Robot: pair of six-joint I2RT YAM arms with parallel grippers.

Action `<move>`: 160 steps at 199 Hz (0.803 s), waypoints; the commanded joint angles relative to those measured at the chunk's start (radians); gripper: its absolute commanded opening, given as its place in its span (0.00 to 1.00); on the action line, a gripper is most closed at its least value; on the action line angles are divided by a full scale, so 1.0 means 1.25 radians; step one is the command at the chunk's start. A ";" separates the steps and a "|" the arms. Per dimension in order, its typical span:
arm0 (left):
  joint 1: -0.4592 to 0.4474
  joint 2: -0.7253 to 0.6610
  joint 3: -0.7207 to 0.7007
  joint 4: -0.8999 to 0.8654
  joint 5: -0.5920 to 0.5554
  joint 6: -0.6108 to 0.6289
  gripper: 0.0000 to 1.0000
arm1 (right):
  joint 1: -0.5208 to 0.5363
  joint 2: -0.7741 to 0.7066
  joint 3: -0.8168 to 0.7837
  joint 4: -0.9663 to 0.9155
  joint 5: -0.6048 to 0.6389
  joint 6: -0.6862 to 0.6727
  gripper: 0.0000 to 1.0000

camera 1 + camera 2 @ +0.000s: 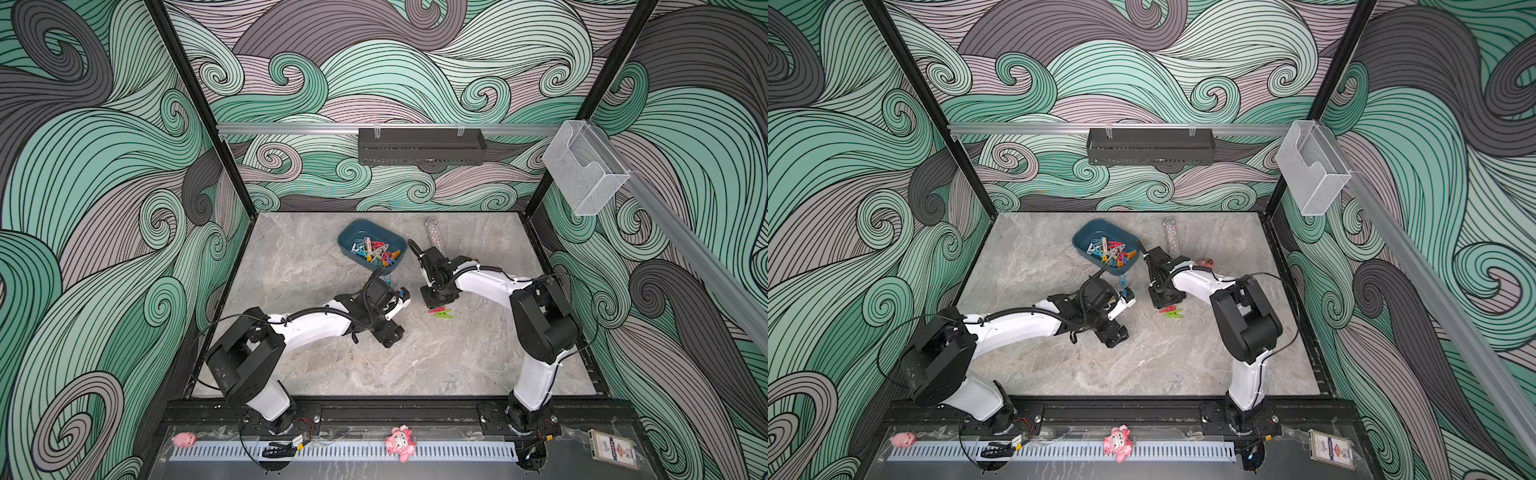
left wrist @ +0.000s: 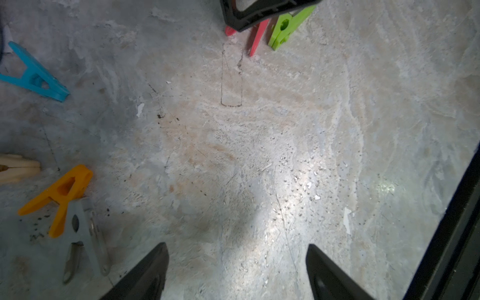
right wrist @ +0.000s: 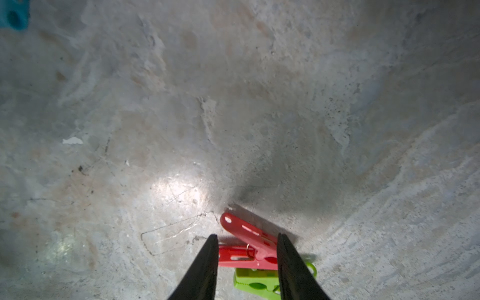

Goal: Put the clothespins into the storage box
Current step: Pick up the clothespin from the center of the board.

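We've got the left arm (image 1: 316,322) stretched low from its base toward the middle of the table (image 1: 457,365), wrist bent down. The left gripper (image 2: 236,246) hangs over bare marble with its jaws spread wide and nothing between them.

The right arm (image 1: 486,286) rises to a high elbow, then reaches in and down. The right gripper (image 3: 247,235) is right at the surface, jaws narrow, one fingertip on each side of the red clothespin (image 3: 246,257). We can't tell whether they pinch it. The green clothespin (image 3: 254,283) lies touching the red one, just beneath the fingers.

Past both grippers, toward the back wall, sits the storage box (image 1: 345,243) with a heap of clothespins (image 1: 376,251) inside. The teal clothespin (image 1: 388,279) lies between the box and the left gripper.

The card (image 1: 613,449) at the front edge has print too small for us to read.

Only the left wrist view shows the orange clothespin (image 2: 59,197), grey clothespin (image 2: 83,233) and beige clothespin (image 2: 18,166) beside the left gripper. In both top views the arm covers them.
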 commanded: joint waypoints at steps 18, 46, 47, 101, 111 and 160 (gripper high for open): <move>-0.001 -0.023 -0.002 -0.002 -0.020 -0.005 0.85 | 0.004 0.028 0.019 -0.024 0.012 -0.031 0.40; 0.000 -0.025 -0.004 -0.001 -0.030 -0.013 0.85 | 0.004 0.051 0.038 -0.025 0.019 -0.037 0.39; 0.000 -0.025 -0.004 -0.001 -0.030 -0.013 0.85 | 0.004 0.052 0.039 -0.024 0.019 -0.037 0.39; 0.002 -0.036 -0.012 0.005 -0.067 -0.035 0.85 | 0.005 0.069 0.048 -0.013 0.031 -0.027 0.18; 0.005 -0.042 -0.015 0.008 -0.086 -0.043 0.85 | 0.004 0.064 0.045 -0.009 0.033 -0.023 0.14; 0.049 -0.073 -0.010 -0.023 -0.248 -0.139 0.85 | 0.025 0.016 0.091 -0.009 0.033 0.018 0.07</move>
